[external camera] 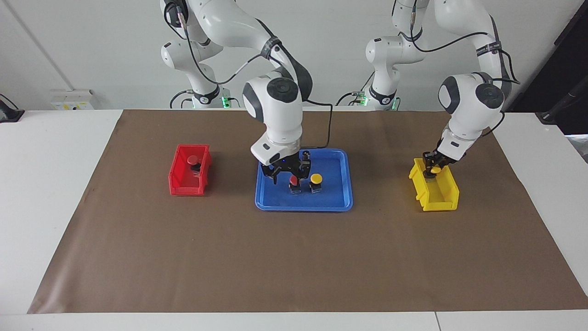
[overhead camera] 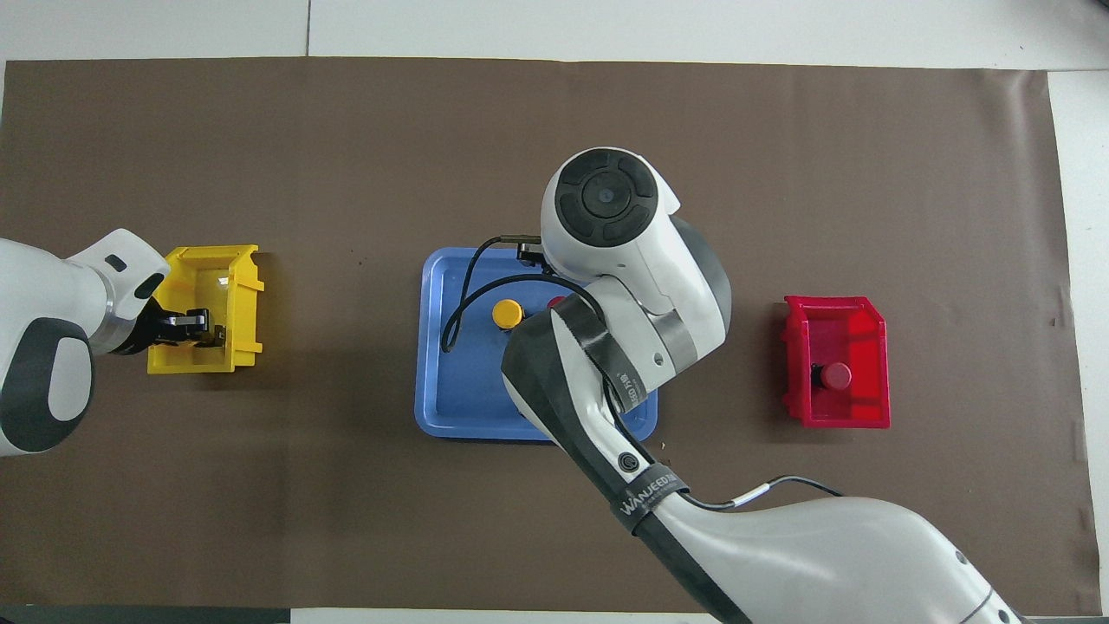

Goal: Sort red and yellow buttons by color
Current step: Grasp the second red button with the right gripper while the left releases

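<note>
Four buttons show in all, two red and two yellow, with three containers: one red bin (external camera: 189, 170), one yellow bin (external camera: 435, 185) and one blue tray (external camera: 304, 200) between them.

The right gripper (external camera: 285, 175) hangs low over the tray, its fingers spread apart with nothing between them. Just below its tips stands a red button (external camera: 294, 183), upright on its black base, cap facing up. Right beside that one, toward the left arm's end of the table, stands a yellow button (external camera: 316, 180), also upright, cap up; the two stand side by side without touching.

The left gripper (external camera: 433, 164) is down at the yellow bin's end nearest the robots, fingers closed on a second yellow button (external camera: 435, 169). Its cap shows just under the fingertips; which way its base points I cannot tell.

The second red button (external camera: 193, 162) is in the red bin, well away from both grippers. It stands upright on its black base, its cap facing up.
</note>
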You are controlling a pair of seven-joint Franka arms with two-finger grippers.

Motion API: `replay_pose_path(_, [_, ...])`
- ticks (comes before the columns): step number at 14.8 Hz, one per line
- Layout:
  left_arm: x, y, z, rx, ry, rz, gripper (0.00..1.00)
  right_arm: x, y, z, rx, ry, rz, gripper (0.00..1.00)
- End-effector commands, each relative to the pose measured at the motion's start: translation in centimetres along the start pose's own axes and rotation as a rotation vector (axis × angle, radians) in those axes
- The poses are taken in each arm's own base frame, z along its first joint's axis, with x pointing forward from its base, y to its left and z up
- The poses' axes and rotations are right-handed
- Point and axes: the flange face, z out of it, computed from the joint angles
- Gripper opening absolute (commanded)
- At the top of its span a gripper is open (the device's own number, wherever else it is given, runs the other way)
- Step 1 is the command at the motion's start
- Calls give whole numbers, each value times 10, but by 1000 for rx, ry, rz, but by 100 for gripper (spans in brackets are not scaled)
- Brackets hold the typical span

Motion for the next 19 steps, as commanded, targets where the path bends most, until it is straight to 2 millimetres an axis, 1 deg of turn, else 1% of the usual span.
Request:
replay_pose_path(1, [-1, -3, -3, 8, 24, -9, 48, 2, -1, 5, -5, 8, 9, 72])
replay_pose_path(2, [-1, -4, -3, 8, 24, -13, 55, -3, -3, 10, -7, 4, 4, 72])
replay_pose_path(3, [0, -3, -4, 8, 24, -12, 57, -10, -9, 13, -10, 0, -8, 72])
replay_pose_path(5, [0, -4, -4, 8, 23, -15, 57, -17, -8, 21, -21, -15, -14, 71])
replay_pose_path(7, [1, -4, -7, 7, 23, -16, 57, -19, -6, 23, -24, -19, -15, 72])
replay_pose_path(10, [12, -4, -23, 6, 7, -19, 57, -27, 1, 32, -40, -38, -18, 71])
replay_pose_path(11, [15, -4, -33, 7, 3, -19, 57, -29, 2, 34, -43, -41, -19, 71])
replay_pose_path(12, [18, -6, -45, 7, -5, -23, 58, -32, 3, 37, -45, -45, -23, 71])
replay_pose_path(13, [19, -7, -59, 8, -11, -23, 68, -32, 3, 38, -36, -35, -23, 71])
replay_pose_path(14, [20, -8, -72, 8, -17, -15, 85, -35, 4, 42, -35, -35, -26, 71])
replay_pose_path(15, [19, -8, -91, 9, -10, -14, 96, -36, 4, 41, -33, -35, -26, 71])
replay_pose_path(16, [16, -7, -113, 10, -13, -12, 100, -36, 4, 41, -33, -33, -27, 70])
replay_pose_path(18, [16, -4, -157, 10, -31, -10, 100, -36, 4, 41, -33, -35, -28, 69])
replay_pose_path(19, [19, -3, -174, -14, -38, -14, 100, -37, 3, 40, -30, -38, -28, 68])
